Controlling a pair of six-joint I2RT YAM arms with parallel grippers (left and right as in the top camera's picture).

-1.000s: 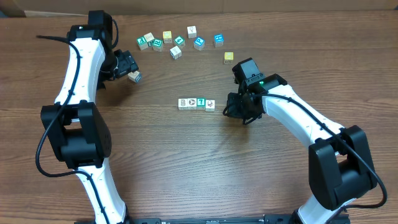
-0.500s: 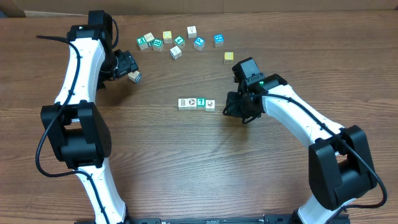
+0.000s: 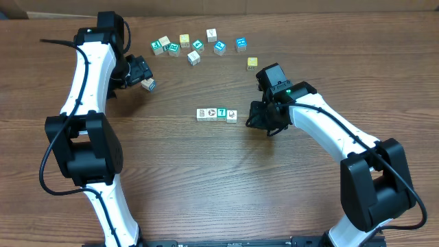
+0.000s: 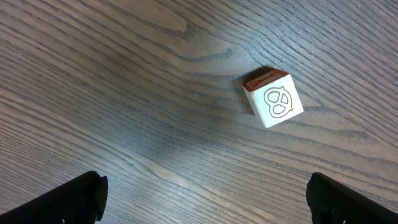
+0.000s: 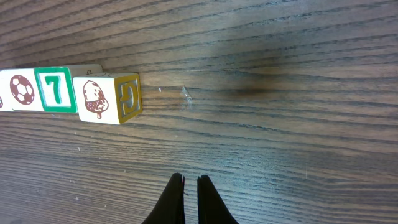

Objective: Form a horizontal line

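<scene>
Horizontal line (image 3: pixel 217 114) near closed right pincer (image 3: pixel 252 123)

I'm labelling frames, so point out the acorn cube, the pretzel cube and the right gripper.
acorn cube (image 5: pixel 94 99), right wrist view, printed face
pretzel cube (image 4: pixel 279 103), left wrist view, top face
right gripper (image 5: pixel 189 180), right wrist view, between fingertips

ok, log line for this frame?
four-cube row: lined up | left gripper: open near pretzel cube | right gripper: shut, empty, beside row
</scene>
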